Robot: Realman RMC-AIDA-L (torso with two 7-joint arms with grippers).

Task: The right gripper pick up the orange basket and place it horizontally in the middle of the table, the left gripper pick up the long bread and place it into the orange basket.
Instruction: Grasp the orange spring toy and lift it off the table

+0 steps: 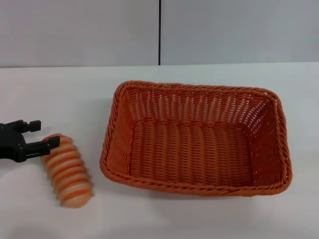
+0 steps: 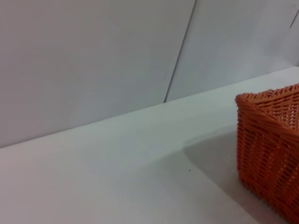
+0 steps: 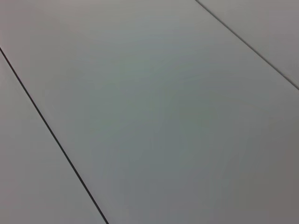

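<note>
Down on the white worktop (image 1: 60, 94) lies the long bread (image 1: 68, 170), a small ridged toy loaf striped orange and cream, its long axis running from the robot toward the far edge. Just at its far end sits the left gripper (image 1: 41, 134), a black two-fingered claw, open and empty, one finger touching or nearly touching the loaf. To the right stands the large orange woven basket (image 1: 271, 149), lengthwise across the middle. No right gripper shows.

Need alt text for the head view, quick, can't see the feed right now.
An empty orange basket sits lengthwise mid-table. Left of it lies the long bread, the open left hand at its far end.
</note>
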